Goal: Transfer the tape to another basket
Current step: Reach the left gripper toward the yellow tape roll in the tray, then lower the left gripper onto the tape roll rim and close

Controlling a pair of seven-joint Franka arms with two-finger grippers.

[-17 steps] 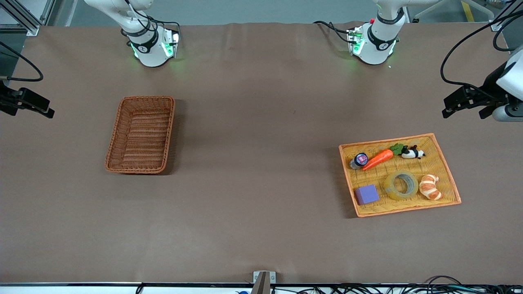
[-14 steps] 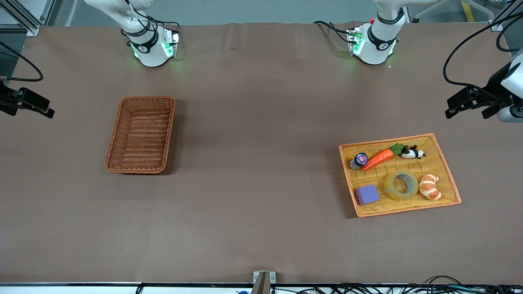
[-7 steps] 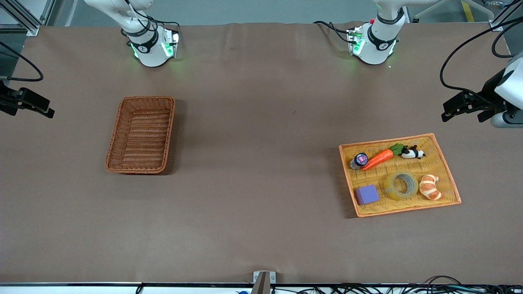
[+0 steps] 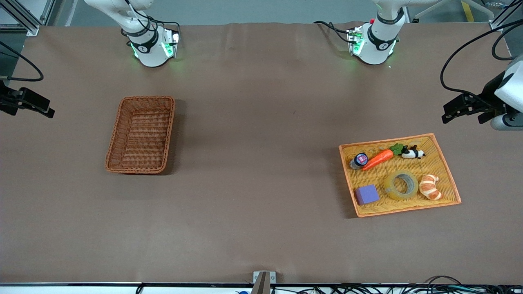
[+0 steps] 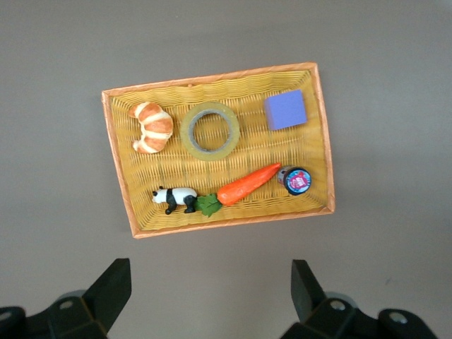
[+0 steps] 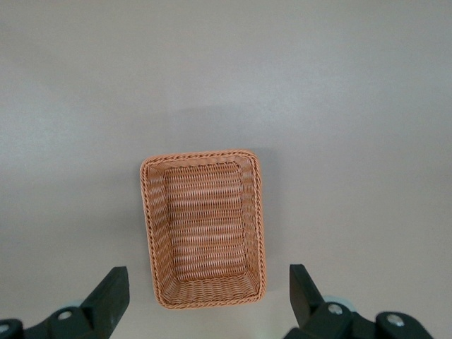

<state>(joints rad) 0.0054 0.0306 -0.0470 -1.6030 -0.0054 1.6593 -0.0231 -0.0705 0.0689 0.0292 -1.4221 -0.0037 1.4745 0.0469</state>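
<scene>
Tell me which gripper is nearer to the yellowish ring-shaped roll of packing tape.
Left. The left gripper hangs open at the left arm's end of the table, near the shallow orange tray holding the tape. The right gripper waits, open, at the right arm's end.

Both arms are glossy white with black rings at the joints. Their rounded bases carry green lights and small black marks, with black cables running from them. The left gripper and right gripper are black, with angular wedge-shaped fingers and round screw holes.
</scene>
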